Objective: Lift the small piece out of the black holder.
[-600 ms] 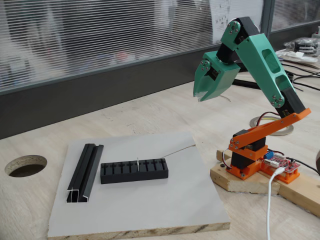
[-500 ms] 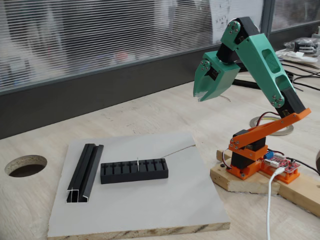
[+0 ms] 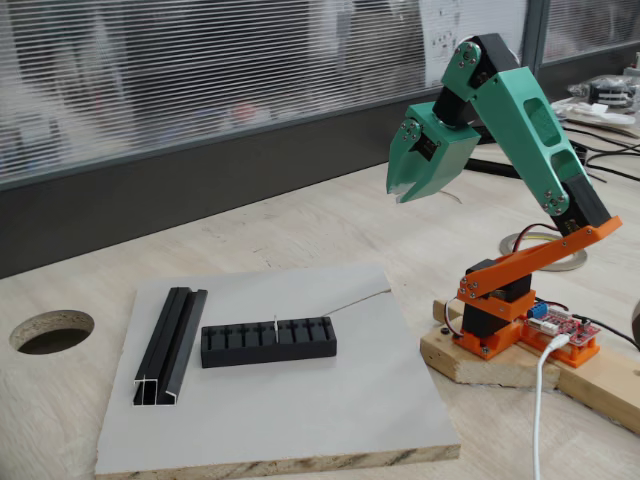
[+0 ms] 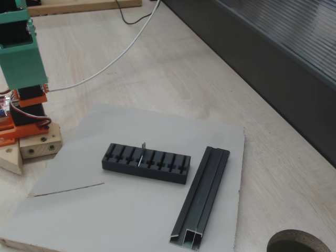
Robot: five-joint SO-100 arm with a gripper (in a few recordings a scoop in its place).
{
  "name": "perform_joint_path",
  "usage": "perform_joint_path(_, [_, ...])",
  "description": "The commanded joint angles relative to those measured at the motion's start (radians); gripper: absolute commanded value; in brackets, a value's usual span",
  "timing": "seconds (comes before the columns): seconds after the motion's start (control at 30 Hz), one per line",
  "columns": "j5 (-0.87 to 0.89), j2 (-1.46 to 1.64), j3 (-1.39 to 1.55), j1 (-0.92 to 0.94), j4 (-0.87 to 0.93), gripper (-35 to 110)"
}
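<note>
green fingers (image 3: 402,192) slightly apart high above the small piece (image 3: 275,325) standing in the black holder (image 3: 268,341).

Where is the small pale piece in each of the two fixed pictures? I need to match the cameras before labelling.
One fixed view: the small piece stands upright in a middle slot of the black holder, left of centre and low in the picture.
Other fixed view: the small piece rises from the holder near the picture's middle.
Shared landmark: the long black rail beside the holder.
</note>
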Motion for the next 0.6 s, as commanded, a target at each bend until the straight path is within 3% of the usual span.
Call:
perform_joint_path(0.0, [0.011,0.078,0.000,0.002,0.026,14])
perform_joint_path(0.57, [0.011,0.078,0.000,0.009,0.026,14])
